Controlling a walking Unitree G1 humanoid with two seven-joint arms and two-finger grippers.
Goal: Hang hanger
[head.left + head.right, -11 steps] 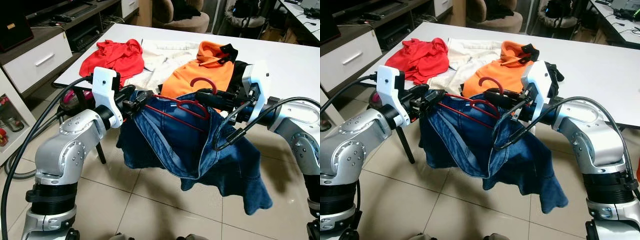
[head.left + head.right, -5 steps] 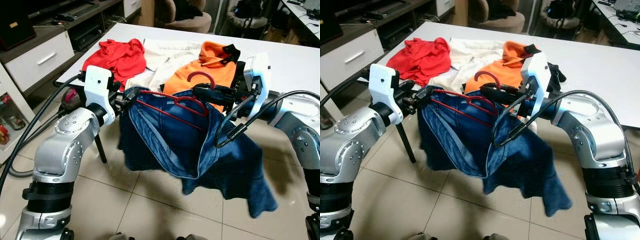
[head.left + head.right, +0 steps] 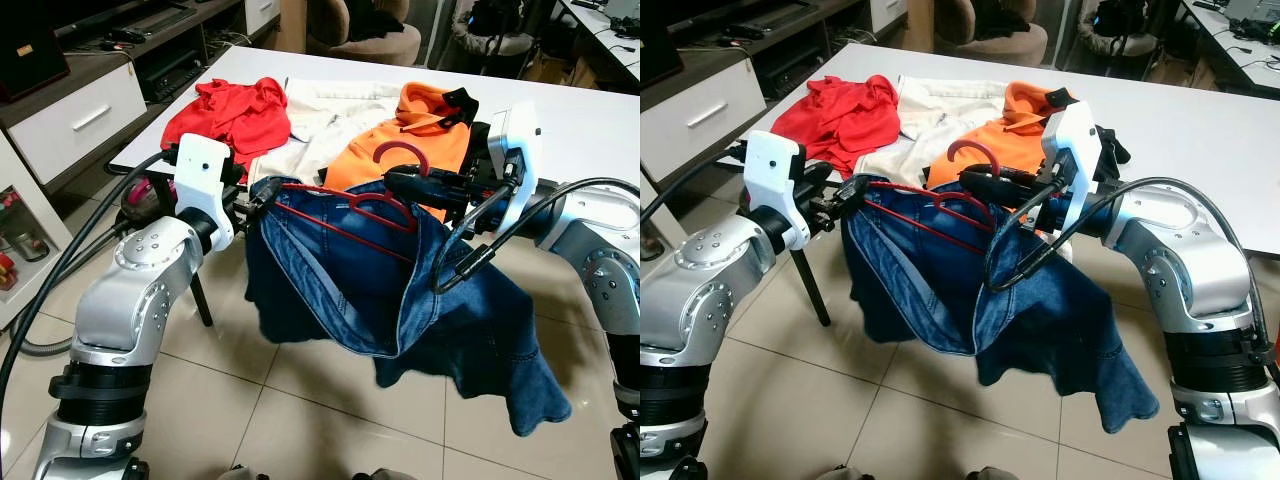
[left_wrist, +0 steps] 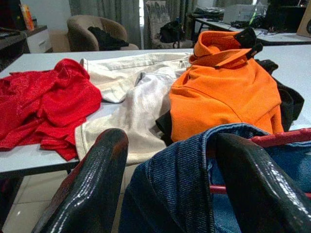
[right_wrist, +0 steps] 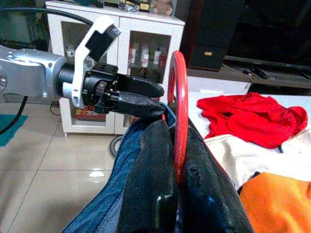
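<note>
A: Where's the red wire hanger (image 3: pixel 352 213)?
B: In the air before the white table (image 3: pixel 590 115), inside blue denim jeans (image 3: pixel 400 300); right gripper (image 5: pixel 178 145) clamps its hook.
A: Left gripper (image 4: pixel 170 189)?
B: Open around the jeans' waistband over the hanger's end.

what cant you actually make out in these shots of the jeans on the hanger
- Red hanger: in the eye views its far shoulder is buried in the jeans.
- Right end effector: right wrist view, the fingers hide where they pinch the hook.
- Left end effector: left wrist view, denim hides what lies between the fingers.
- A rail to hang it on can't be made out.
</note>
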